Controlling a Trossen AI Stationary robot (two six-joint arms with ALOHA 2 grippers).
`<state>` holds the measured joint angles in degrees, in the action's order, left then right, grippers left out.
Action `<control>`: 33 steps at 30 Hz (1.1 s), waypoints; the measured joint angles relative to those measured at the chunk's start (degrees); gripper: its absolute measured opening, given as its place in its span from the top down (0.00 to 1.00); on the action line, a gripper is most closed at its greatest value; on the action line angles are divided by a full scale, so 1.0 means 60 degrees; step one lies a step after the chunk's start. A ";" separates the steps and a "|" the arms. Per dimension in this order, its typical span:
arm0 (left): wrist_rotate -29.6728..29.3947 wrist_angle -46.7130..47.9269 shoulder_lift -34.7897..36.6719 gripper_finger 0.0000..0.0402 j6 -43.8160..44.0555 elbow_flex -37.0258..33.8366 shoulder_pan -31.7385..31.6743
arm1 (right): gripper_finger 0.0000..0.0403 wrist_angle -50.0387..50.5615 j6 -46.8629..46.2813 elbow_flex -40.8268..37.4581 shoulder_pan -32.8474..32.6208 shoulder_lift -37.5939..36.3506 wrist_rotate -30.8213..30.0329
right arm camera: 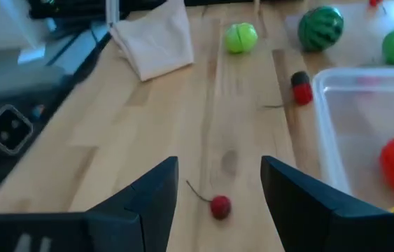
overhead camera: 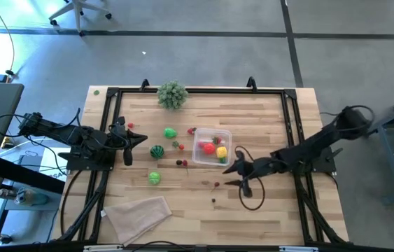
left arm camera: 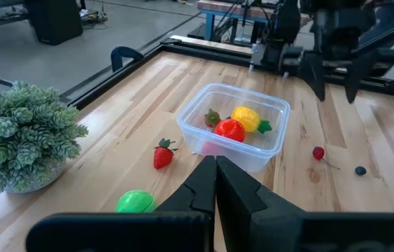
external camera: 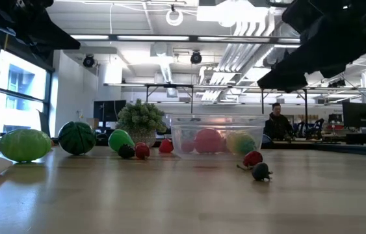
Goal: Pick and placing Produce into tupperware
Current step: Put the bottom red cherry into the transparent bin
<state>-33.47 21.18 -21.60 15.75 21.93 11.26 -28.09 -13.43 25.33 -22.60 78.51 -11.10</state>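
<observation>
The clear tupperware point(overhead camera: 212, 147) stands mid-table and holds a red and a yellow piece point(left arm camera: 230, 130). Loose produce lies to its left: a green ball point(overhead camera: 171, 132), a striped watermelon ball point(overhead camera: 157, 151), a light green ball point(overhead camera: 155, 178) and strawberries point(left arm camera: 162, 155). A small red cherry point(right arm camera: 220, 206) lies on the wood near the tupperware's near side. My right gripper point(right arm camera: 219, 168) hovers open just right of the cherry, with one finger on either side of its line and nothing between them. My left gripper point(left arm camera: 215, 168) is shut and empty, raised at the table's left edge point(overhead camera: 137, 140).
A bushy grey-green plant point(overhead camera: 172, 94) stands at the far edge. A beige folded cloth point(overhead camera: 141, 213) lies at the near left. A dark berry point(external camera: 261, 171) and a red and dark piece point(right arm camera: 301, 87) lie on the wood. A black frame point(overhead camera: 113, 94) rims the table.
</observation>
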 joint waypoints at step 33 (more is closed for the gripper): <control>0.0000 -0.0001 -0.0001 1.00 0.0003 0.0000 -0.0003 | 0.51 -0.0709 -0.1740 0.1214 -0.1497 0.4486 -0.3201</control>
<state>-33.47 21.17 -21.61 15.77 21.93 11.25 -32.34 -23.87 32.62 -31.58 105.42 -30.31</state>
